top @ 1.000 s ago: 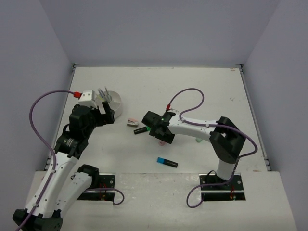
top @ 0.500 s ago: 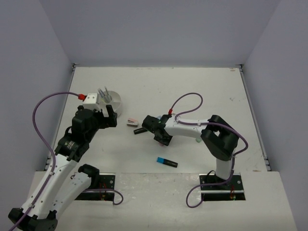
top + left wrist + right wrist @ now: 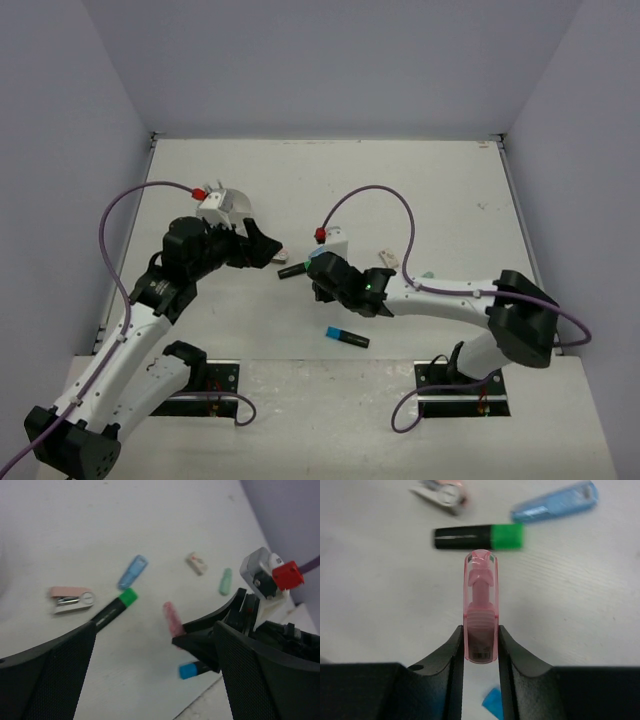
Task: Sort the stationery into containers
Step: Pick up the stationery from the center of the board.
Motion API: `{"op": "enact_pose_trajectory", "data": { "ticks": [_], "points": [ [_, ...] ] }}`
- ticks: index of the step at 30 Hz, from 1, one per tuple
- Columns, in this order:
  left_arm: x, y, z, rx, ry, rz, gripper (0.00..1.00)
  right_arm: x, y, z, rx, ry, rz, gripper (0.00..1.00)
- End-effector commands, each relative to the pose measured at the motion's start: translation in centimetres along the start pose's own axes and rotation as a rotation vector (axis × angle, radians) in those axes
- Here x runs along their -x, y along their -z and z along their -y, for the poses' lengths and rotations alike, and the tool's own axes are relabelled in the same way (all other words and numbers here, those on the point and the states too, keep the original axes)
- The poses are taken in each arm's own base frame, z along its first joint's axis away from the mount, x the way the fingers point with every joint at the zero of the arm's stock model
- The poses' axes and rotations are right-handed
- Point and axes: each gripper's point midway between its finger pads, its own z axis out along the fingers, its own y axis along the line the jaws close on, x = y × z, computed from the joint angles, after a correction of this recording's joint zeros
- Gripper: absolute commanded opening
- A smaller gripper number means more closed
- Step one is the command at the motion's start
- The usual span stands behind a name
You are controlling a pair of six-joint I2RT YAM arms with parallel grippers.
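A: From above?
B: The left gripper [image 3: 265, 243] hangs over the matte white table [image 3: 420, 190]. The right gripper [image 3: 318, 286] is low beside a black highlighter [image 3: 293, 270].
A: Left wrist?
B: Jaws wide apart, empty.
A: Right wrist?
B: Jaws pinch a translucent pink marker [image 3: 480, 612], its rounded cap toward that green-ended highlighter.

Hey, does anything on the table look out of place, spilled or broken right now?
Nothing stands out. The right gripper is shut on the pink marker near one end, and the marker points straight out. The green-ended highlighter and blue marker lie loose on the table, intact, simply unsorted.
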Motion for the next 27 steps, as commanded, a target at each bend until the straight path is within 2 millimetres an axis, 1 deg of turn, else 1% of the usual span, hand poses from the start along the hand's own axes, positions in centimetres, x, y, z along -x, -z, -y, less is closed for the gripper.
{"op": "enact_pose_trajectory", "data": {
  "ticks": [1, 3, 5, 7, 10, 13, 18, 19, 21, 22, 24, 25, 26, 27],
  "points": [
    [0.4, 0.6, 7.5, -0.412, 0.089, -0.038, 0.99, 6.2, 4.1, -4.3, 0.261, 0.212, 0.300, 0.00],
    [0.1, 0.6, 8.2, -0.458, 0.092, -0.047, 0.95, 7.1, 5.2, -5.0, 0.308, 0.207, 0.333, 0.00],
    [0.0, 0.8, 9.1, -0.510, 0.099, -0.051, 0.88, 7.6, 6.0, -5.6, 0.345, 0.208, 0.358, 0.00],
    [-0.5, 0.7, 9.5, -0.526, 0.097, -0.062, 0.84, 8.3, 6.6, -6.0, 0.360, 0.206, 0.376, 0.00],
    [-1.1, 0.2, 9.2, -0.514, 0.103, -0.081, 0.76, 9.0, 7.5, -6.3, 0.373, 0.206, 0.401, 0.00],
    [-1.9, -0.8, 8.1, -0.472, 0.117, -0.097, 0.72, 9.5, 8.5, -6.9, 0.405, 0.213, 0.424, 0.00],
    [-2.2, -2.4, 6.9, -0.427, 0.128, -0.086, 0.64, 9.9, 9.6, -7.7, 0.437, 0.226, 0.445, 0.00],
    [-2.4, -2.8, 6.7, -0.415, 0.135, -0.093, 0.60, 10.0, 9.7, -7.8, 0.442, 0.226, 0.450, 0.00],
    [-2.0, -3.0, 6.8, -0.418, 0.143, -0.077, 0.49, 9.9, 9.6, -7.8, 0.442, 0.231, 0.449, 0.00],
    [-1.6, -3.0, 7.0, -0.430, 0.144, -0.062, 0.41, 10.0, 9.5, -7.8, 0.438, 0.229, 0.449, 0.00],
    [-1.0, -2.9, 7.5, -0.445, 0.140, -0.048, 0.12, 9.9, 9.3, -7.9, 0.433, 0.233, 0.445, 0.00],
    [-0.6, -2.8, 7.6, -0.445, 0.131, -0.034, 0.04, 9.9, 9.2, -7.9, 0.428, 0.233, 0.445, 0.00],
    [-0.1, -2.7, 7.6, -0.438, 0.119, -0.020, 0.00, 9.9, 9.0, -7.8, 0.422, 0.232, 0.443, 0.04],
    [0.3, -2.6, 7.6, -0.425, 0.104, -0.006, 0.00, 9.8, 8.9, -7.7, 0.414, 0.232, 0.439, 0.14]
  ]
}}
